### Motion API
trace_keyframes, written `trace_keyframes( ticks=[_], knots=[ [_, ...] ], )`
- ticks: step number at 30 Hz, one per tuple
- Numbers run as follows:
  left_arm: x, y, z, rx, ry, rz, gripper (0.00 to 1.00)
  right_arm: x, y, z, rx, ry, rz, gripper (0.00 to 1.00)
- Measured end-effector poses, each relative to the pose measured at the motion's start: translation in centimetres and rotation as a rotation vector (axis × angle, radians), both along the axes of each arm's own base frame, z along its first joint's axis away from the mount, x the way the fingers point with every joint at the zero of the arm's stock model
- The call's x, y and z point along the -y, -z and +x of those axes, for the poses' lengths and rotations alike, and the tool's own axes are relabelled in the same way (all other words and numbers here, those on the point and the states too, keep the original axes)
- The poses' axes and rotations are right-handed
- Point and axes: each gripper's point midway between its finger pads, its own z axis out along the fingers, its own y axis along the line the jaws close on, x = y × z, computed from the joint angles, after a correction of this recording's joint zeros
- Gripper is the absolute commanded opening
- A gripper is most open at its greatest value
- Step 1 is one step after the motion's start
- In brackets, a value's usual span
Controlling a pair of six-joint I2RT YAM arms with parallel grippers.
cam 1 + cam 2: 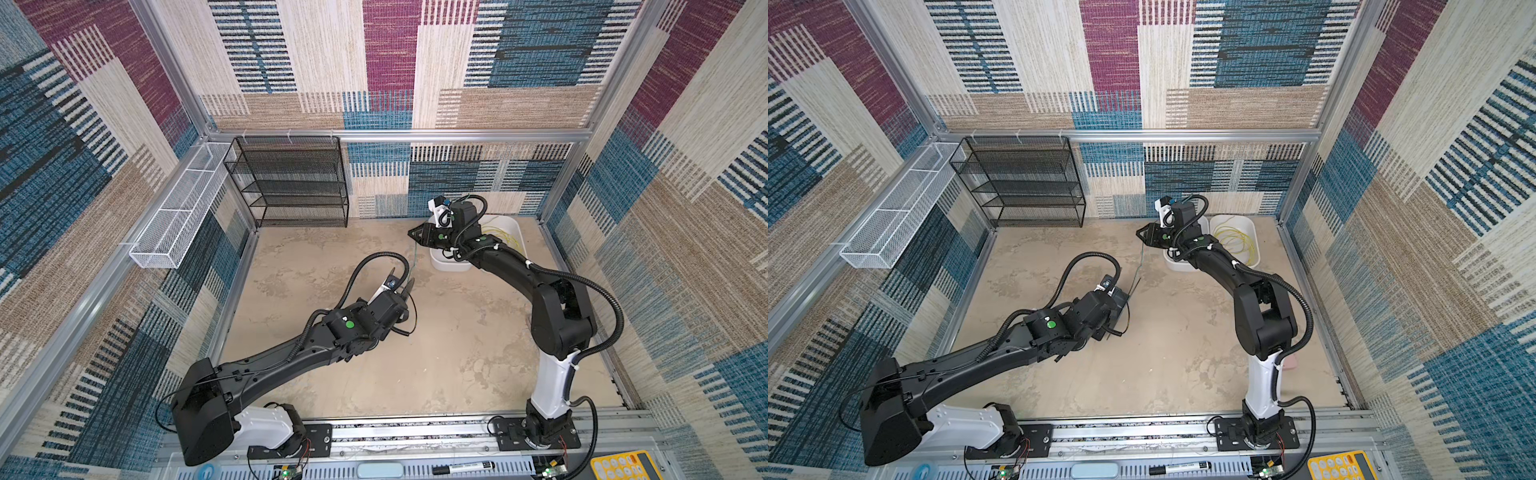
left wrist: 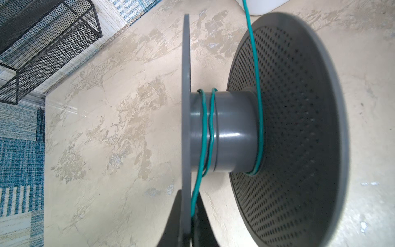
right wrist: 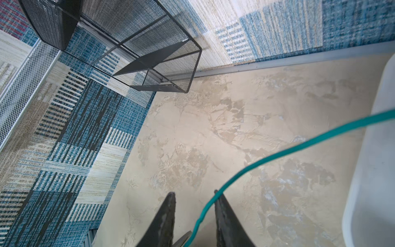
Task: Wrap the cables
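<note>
**Top views:** winding in hand. The thin teal-green cable (image 1: 416, 259) ran from the left gripper (image 1: 406, 286), mid-table, to the right gripper (image 1: 415, 233), farther off. The thin yellow cable (image 1: 1239, 245) lay looped in a white plastic bin (image 1: 1250, 224), far right.

**Left wrist:** this gripper clamped one flat flange of a grey plastic spool (image 2: 233, 132), which had a few loose teal turns on its glossy hub.

**Right wrist:** the jaws stood apart with the cable between them. Regrasping seemed needed next.

The right arm (image 1: 1217, 259) partly hides the yellow cable (image 1: 1239, 241) and white bin (image 1: 1246, 222)
</note>
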Motion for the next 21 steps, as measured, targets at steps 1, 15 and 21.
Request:
trace_keyframes(
  ticks=[1,15,21],
  knots=[
    [-0.1,0.0,0.0,-0.001,-0.001,-0.001,0.0,0.1,-0.5,0.2,0.012,0.0,0.001,0.34],
    [-0.2,0.2,-0.2,-0.006,0.001,-0.008,0.0,0.4,-3.8,1.3,0.055,-0.001,0.016,0.3],
    [-0.3,0.3,-0.3,-0.006,0.002,-0.009,0.0,0.3,-4.1,1.6,0.048,-0.003,0.033,0.14]
  ],
)
